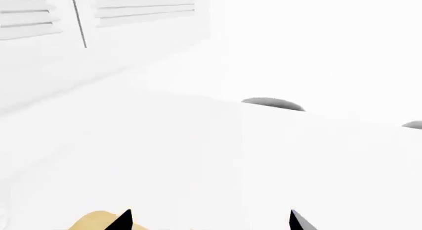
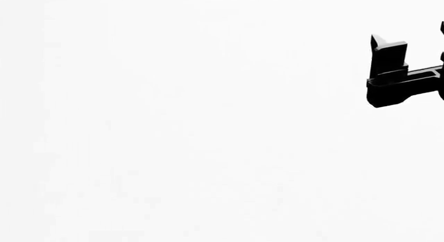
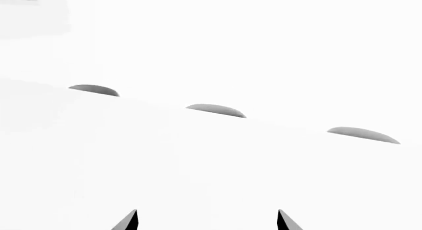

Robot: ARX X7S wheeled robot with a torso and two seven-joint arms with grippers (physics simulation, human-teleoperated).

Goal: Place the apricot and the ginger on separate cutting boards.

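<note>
The apricot is out of view in every frame. A part of the tan ginger shows at the edge of the left wrist view, just behind one fingertip. My left gripper (image 1: 211, 223) is open, its two dark fingertips (image 1: 124, 220) far apart, with only white surface between them. My right gripper (image 3: 206, 223) is open too, nothing between its fingertips (image 3: 285, 222). In the head view a black part of my right arm (image 2: 390, 75) hangs over the white table (image 2: 208, 127) at the right; the left arm does not show there.
Grey half-oval shapes line the table's far edge (image 3: 216, 110) (image 3: 362, 134) (image 1: 273, 104). White louvred panels (image 1: 132, 10) stand beyond the table in the left wrist view. The surroundings are washed-out white.
</note>
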